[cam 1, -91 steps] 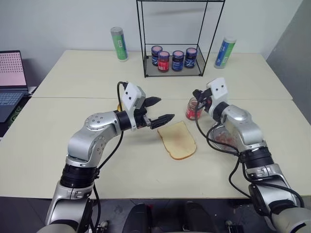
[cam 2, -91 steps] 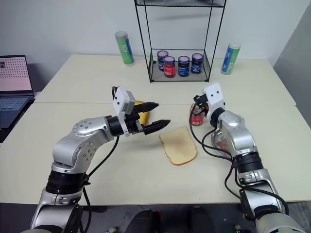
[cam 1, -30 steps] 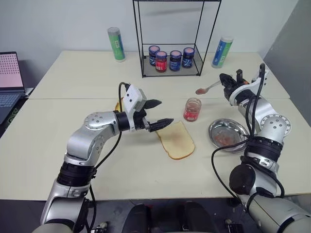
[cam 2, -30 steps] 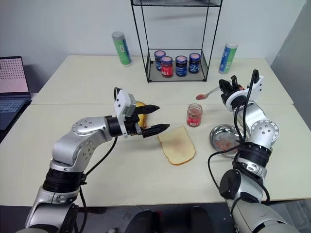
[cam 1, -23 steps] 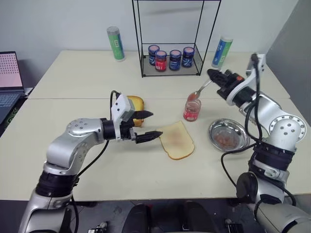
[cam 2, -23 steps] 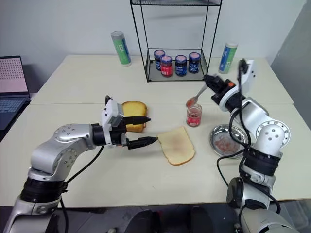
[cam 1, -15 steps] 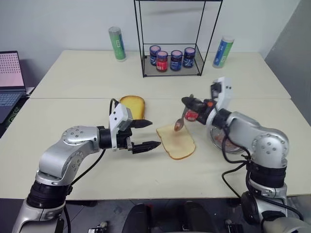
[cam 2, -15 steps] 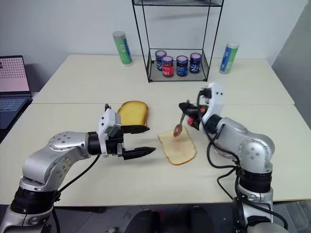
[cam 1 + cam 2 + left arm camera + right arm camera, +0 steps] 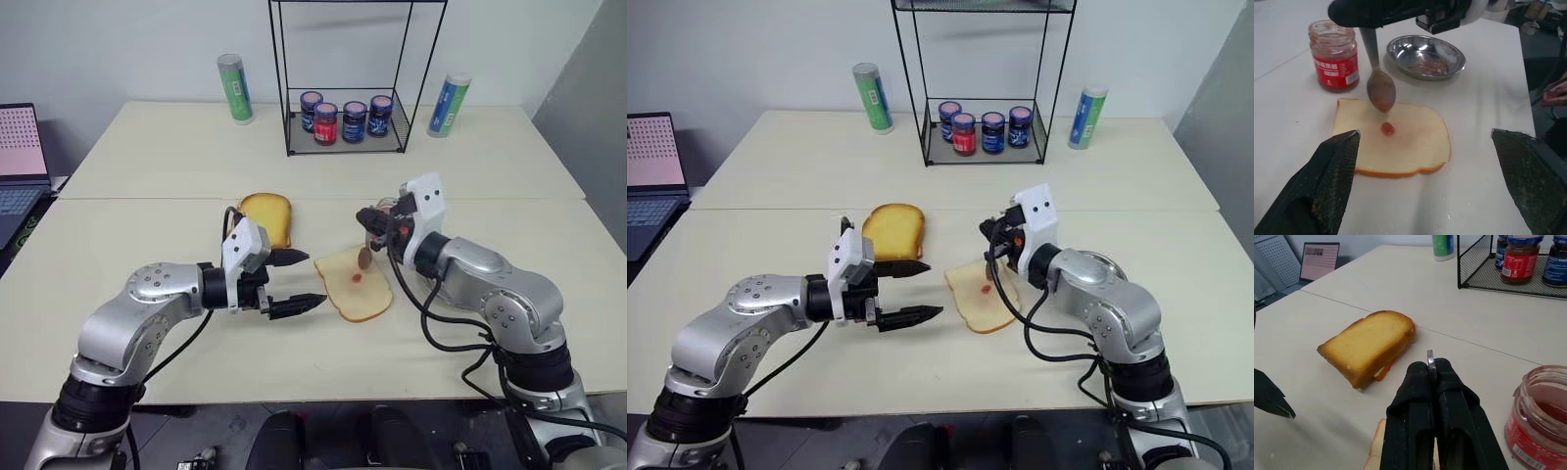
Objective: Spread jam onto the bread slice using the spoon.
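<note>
right gripper: clenched on the spoon handle, over the far edge of the bread slice; bowl hangs down, just above the bread.
spoon bowl: red jam smeared on it, not touching the slice in the left wrist view.
left gripper: released, jaws wide apart, nothing held; just left of the bread slice, fingertips pointing at it.
bread slice: flat on the tabletop, near the middle, toward the front edge; pale face up, tan crust.
jam: one small red blob on the slice, under the spoon bowl; rest of the face bare.
jam jar: open, upright, beyond the slice, largely hidden behind the right gripper in the head views.
steel dish: right of the jar, red smears inside.
yellow bread piece: left of and beyond the slice, apart from it.
wire rack: toward the far edge, four lidded dark jars on its floor.
tubes: green one left of the rack, blue-green one right of it.
laptop: past the left edge, screen lit.
</note>
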Controlling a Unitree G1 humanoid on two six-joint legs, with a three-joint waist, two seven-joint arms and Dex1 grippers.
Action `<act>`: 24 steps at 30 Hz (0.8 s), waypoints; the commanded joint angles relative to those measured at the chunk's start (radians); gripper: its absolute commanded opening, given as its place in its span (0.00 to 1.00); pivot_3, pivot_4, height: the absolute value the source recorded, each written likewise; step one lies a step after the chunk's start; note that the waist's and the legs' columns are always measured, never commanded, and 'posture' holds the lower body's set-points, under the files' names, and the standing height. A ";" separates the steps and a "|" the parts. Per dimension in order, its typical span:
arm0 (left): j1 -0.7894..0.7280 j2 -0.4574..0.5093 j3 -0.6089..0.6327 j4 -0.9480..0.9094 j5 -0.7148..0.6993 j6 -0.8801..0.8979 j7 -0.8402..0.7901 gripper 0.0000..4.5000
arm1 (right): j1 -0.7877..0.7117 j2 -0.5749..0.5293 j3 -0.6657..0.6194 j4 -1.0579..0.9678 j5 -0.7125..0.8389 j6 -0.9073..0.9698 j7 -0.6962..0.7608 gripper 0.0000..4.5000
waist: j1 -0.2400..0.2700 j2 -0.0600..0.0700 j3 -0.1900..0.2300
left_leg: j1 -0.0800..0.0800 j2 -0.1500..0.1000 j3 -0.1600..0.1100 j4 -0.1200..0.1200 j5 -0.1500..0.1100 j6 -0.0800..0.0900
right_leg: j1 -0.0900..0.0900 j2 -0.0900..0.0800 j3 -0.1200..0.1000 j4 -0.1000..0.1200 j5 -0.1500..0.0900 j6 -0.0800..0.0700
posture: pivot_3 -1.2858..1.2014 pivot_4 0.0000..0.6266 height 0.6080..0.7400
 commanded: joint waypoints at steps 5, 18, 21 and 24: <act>0.065 0.050 -0.014 -0.042 0.023 -0.046 -0.047 1.00 | -0.027 0.185 -0.221 0.144 0.073 0.072 -0.173 0.01 | 0.001 0.000 0.000 | 0.000 0.000 0.000 0.000 0.000 0.000 | 0.000 0.000 0.000 0.000 0.000 0.000 | 0.52 0.24 1.00; 0.054 0.033 -0.019 -0.030 0.025 -0.063 -0.020 1.00 | 0.036 0.279 -0.413 0.134 0.189 0.291 -0.345 0.01 | 0.002 0.000 0.000 | 0.000 -0.001 0.000 0.000 0.000 0.000 | 0.000 -0.001 0.000 0.000 0.000 0.000 | 0.52 0.24 1.00; 0.043 0.032 -0.022 -0.018 0.031 -0.069 -0.025 1.00 | 0.044 0.264 -0.453 0.115 0.221 0.337 -0.359 0.01 | 0.004 0.000 0.000 | 0.000 -0.001 0.000 0.000 0.000 0.000 | 0.000 -0.001 0.000 0.000 0.000 0.000 | 0.52 0.24 1.00; 0.034 0.032 -0.023 -0.007 0.036 -0.074 -0.032 1.00 | 0.046 0.255 -0.490 0.098 0.256 0.376 -0.376 0.01 | 0.004 0.000 0.000 | 0.000 -0.001 0.000 0.000 0.000 0.000 | 0.001 -0.001 0.000 0.000 0.000 0.000 | 0.52 0.24 1.00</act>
